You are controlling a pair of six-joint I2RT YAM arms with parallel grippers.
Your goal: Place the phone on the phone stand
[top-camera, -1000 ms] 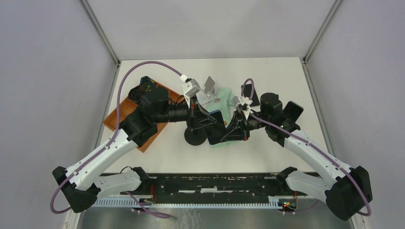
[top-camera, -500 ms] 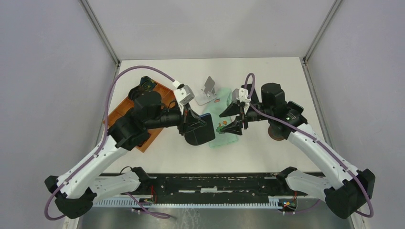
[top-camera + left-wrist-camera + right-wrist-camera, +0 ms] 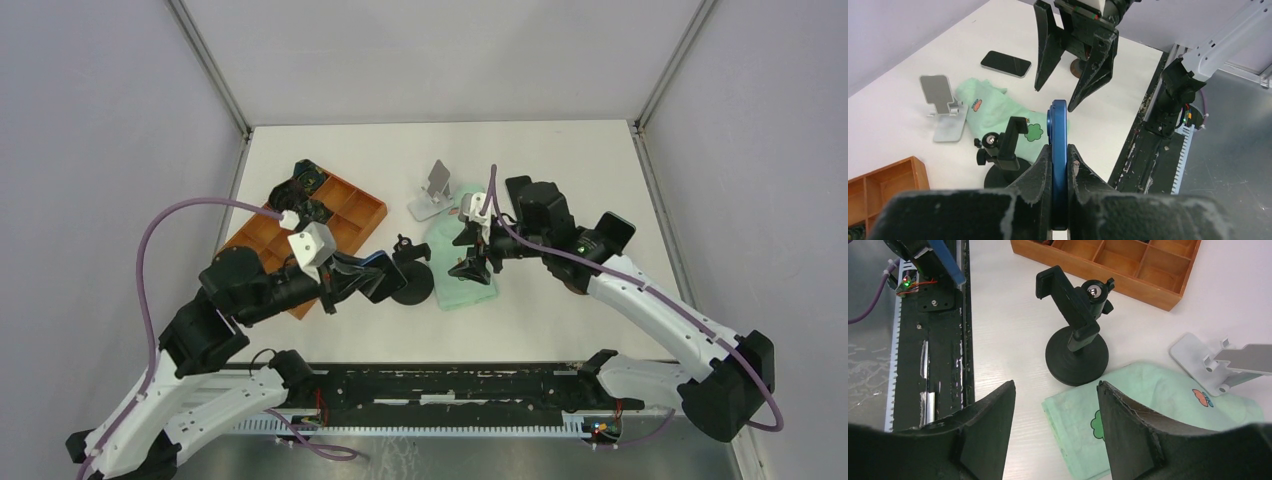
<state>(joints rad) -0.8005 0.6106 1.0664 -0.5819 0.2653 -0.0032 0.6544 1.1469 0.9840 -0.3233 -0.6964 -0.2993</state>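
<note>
Left and right wrist views show the blue phone [image 3: 1058,127] edge-on — clamped by left gripper [image 3: 1059,152], long axis pointing at spread-jawed right gripper [image 3: 1054,100]

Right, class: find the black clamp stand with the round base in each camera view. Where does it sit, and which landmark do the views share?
Top external: the black clamp stand is at centre, just left of the green cloth.
Left wrist: the stand is lower left of centre, with the cloth behind it.
Right wrist: the stand is at upper centre, above the cloth.
Shared landmark: the green cloth by the stand's base.
</note>
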